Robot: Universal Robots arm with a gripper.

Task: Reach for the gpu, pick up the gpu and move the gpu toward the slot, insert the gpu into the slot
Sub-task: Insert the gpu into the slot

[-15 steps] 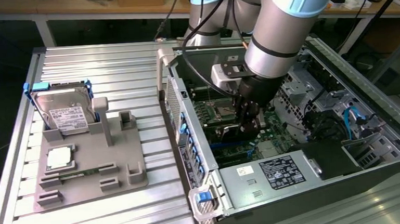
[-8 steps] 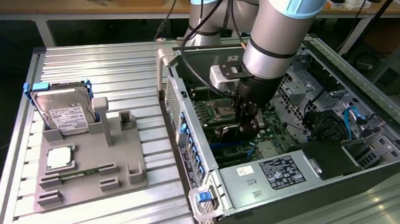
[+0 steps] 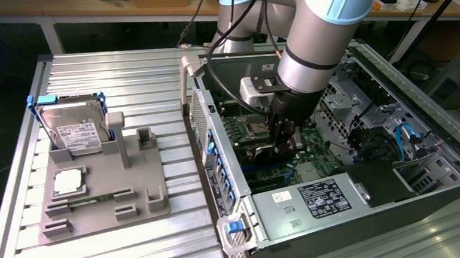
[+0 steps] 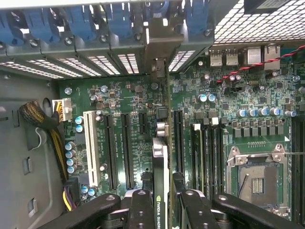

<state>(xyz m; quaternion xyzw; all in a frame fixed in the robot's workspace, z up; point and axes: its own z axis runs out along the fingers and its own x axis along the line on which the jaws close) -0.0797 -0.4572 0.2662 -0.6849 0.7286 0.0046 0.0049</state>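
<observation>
The gpu [image 4: 161,162] stands on edge over the motherboard [image 4: 133,109], its thin top edge with a green logo toward the wrist camera. Its silver end bracket [image 4: 159,52] rests against the case's rear slot openings. My gripper [image 4: 167,195] is shut on the card, one black finger [image 4: 140,210] on each side. In the exterior view the gripper [image 3: 283,139] is deep inside the open computer case [image 3: 393,173], low over the board. The slot lies hidden under the card. Whether the card sits fully in it I cannot tell.
Black expansion connectors [image 4: 119,150] and a white one [image 4: 90,148] lie beside the card, memory strips [image 4: 205,148] and the processor socket [image 4: 257,179] on its other side. A cable bundle [image 4: 43,124] hangs by the case wall. Outside, a grey fixture [image 3: 107,202] holds a hard drive [image 3: 74,129] and a chip [image 3: 69,182].
</observation>
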